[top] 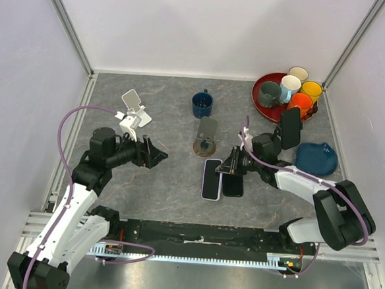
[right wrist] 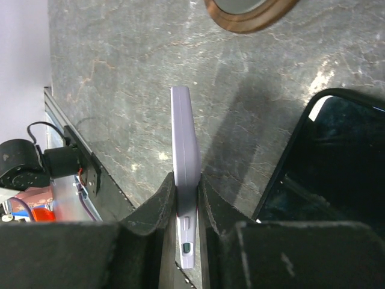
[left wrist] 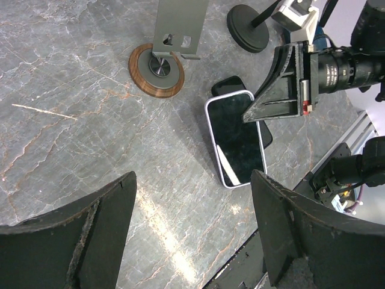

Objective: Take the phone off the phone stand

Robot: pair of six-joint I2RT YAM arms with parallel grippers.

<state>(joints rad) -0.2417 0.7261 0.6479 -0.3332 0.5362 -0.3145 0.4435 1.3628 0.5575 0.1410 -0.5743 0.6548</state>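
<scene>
The phone stand (top: 206, 140), a grey plate on a round wooden base (left wrist: 157, 69), stands empty mid-table. Just in front of it is the white-edged phone (top: 211, 179), screen up, with my right gripper (top: 230, 167) shut on its right long edge. In the right wrist view the phone (right wrist: 185, 156) shows edge-on between the fingers of that gripper (right wrist: 186, 192). From the left wrist view the phone (left wrist: 234, 141) partly overlaps a black phone (left wrist: 231, 84). Whether it rests on the table I cannot tell. My left gripper (top: 155, 156) hovers open to the left, empty (left wrist: 194, 177).
The black phone (top: 233, 186) lies flat beside the held one. A white stand (top: 137, 111) is at the left, a blue mug (top: 202, 104) behind. A red tray (top: 261, 83) of cups, a dark phone on a black stand (top: 289, 128) and a blue dish (top: 316, 158) are at the right.
</scene>
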